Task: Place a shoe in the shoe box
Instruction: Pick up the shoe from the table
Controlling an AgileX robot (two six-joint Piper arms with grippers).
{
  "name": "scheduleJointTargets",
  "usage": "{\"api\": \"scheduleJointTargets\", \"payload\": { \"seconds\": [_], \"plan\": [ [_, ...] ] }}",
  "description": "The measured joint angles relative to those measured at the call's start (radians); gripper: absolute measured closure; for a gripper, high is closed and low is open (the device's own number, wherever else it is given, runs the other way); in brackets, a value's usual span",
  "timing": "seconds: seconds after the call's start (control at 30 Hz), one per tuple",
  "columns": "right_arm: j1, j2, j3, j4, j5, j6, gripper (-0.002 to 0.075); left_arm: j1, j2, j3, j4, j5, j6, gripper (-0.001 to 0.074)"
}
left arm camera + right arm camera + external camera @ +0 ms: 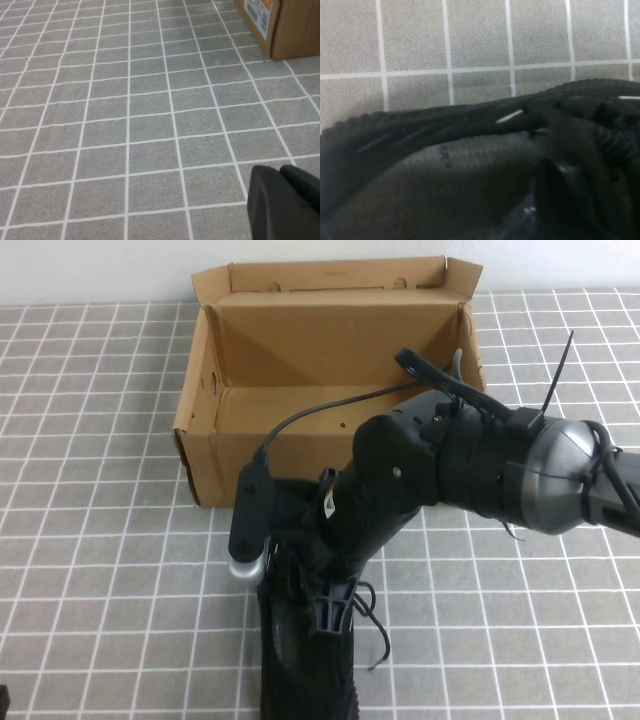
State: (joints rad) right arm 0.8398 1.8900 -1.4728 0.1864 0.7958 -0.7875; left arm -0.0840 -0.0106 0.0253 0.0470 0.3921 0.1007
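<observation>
The black knit shoe (300,670) lies on the tiled table at the front centre, just in front of the open brown cardboard shoe box (215,410). My right arm reaches down from the right, and my right gripper (330,605) sits on the shoe's opening and hides most of it. In the right wrist view the shoe's collar with a white dash mark (470,120) fills the picture, and my right gripper (560,200) is a dark shape at the opening. My left gripper (282,200) is shut and empty, low over bare tiles, away from the box corner (295,25).
The box's lid flap (335,278) stands up at the back, and its inside holds nothing. Loose laces (378,635) trail to the right of the shoe. Grey tiles with white lines cover the table all round.
</observation>
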Motion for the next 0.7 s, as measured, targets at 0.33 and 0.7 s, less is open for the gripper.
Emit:
{"api": "scheduleJointTargets", "payload": {
  "seconds": [0.33, 0.7],
  "plan": [
    [0.0, 0.0, 0.0, -0.004, 0.011, 0.031, 0.0713, 0.0, 0.0, 0.0, 0.0, 0.0, 0.0, 0.0735],
    [0.027, -0.163, 0.0, -0.012, 0.095, 0.202, 0.0719, 0.0, 0.0, 0.0, 0.0, 0.0, 0.0, 0.0735]
  ]
}}
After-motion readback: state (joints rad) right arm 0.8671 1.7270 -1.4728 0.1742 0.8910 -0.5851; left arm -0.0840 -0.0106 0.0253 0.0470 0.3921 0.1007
